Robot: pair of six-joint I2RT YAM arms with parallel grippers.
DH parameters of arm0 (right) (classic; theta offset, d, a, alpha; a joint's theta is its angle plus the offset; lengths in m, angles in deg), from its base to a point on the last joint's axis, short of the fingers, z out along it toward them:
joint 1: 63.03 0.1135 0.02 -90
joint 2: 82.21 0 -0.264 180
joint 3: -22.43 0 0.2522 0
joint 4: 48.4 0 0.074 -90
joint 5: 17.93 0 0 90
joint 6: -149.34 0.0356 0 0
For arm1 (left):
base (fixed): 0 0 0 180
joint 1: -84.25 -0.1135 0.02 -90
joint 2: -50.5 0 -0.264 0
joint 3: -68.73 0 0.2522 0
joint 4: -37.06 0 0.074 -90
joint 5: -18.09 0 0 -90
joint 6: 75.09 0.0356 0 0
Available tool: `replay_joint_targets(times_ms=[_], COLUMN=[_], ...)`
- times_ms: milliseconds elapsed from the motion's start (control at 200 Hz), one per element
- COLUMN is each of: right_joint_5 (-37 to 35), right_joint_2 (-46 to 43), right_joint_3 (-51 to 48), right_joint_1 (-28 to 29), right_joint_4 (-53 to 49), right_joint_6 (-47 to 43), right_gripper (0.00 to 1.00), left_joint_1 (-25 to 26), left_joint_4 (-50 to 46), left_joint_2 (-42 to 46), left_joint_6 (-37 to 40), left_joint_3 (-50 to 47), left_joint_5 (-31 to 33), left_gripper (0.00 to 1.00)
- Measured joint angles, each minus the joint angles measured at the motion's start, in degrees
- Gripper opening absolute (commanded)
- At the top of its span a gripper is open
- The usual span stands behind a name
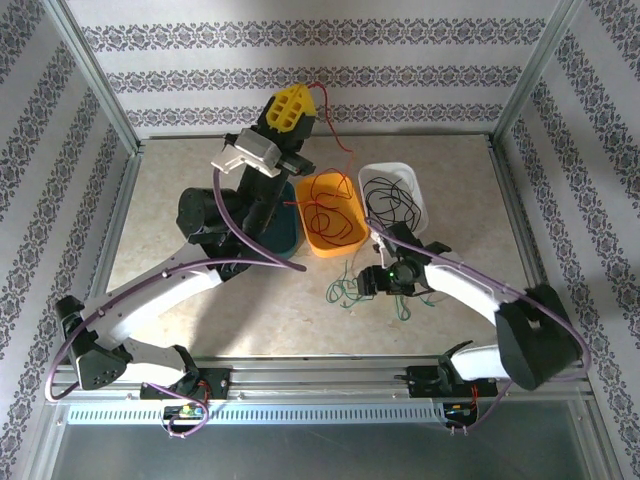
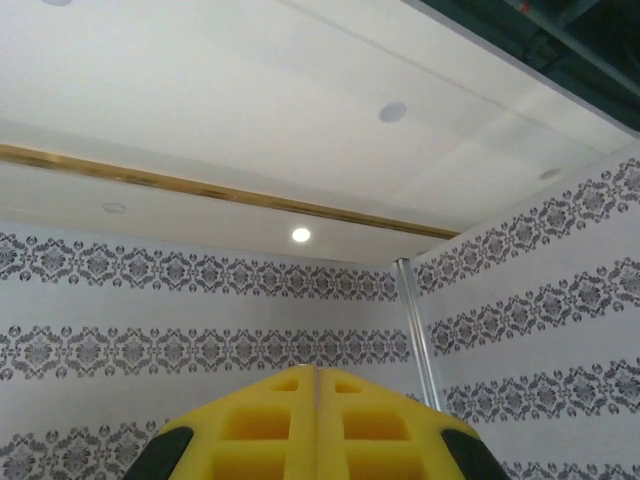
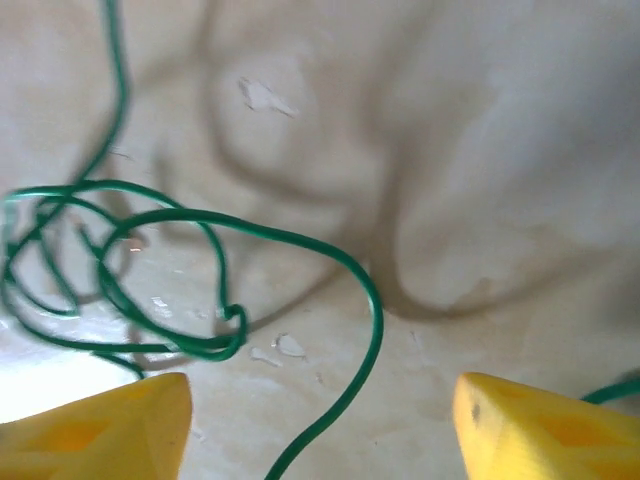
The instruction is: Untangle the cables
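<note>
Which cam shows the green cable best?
Right wrist: green cable close up, loops lying on the table beyond the open right gripper. Top external: the cable, small and tangled, beside that gripper. Left wrist camera aims up at the wall.

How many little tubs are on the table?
3: a dark blue tub on the left, partly hidden by the left arm; an orange tub in the middle; a white tub on the right. Another might hide under it.

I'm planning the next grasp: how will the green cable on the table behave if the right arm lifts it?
Probably floppy: the green cable lies in loose, irregular loops on the table, so it should droop and trail. Likely light and thin, so it may slip between the fingers. Its loops cross over, so they may drag along together.
</note>
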Motion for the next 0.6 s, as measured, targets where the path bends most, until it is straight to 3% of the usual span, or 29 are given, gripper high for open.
replay_joint_targets(times_ms=[65, 300, 600], right_joint_5=[0.13, 0.85, 0.33], right_joint_2=[-4.31, -16.41, -23.96], right_joint_3=[0.00, 0.48, 0.22], right_joint_1=[-0.76, -3.23, -4.02], right_joint_4=[0.85, 4.46, 5.29], right_joint_6=[0.24, 1.86, 3.61], right_gripper=[0.98, 0.98, 0.98], left_joint_1=[-0.35, -5.31, -11.54], left_joint_4=[-0.22, -1.79, -1.77], left_joint_2=[-1.31, -8.15, -10.56], left_joint_6=[0.20, -1.62, -8.37], left_joint_3=[0.17, -0.31, -0.87], left_joint_5=[0.46, 3.32, 5.97], left_gripper=[0.00, 0.00, 0.00])
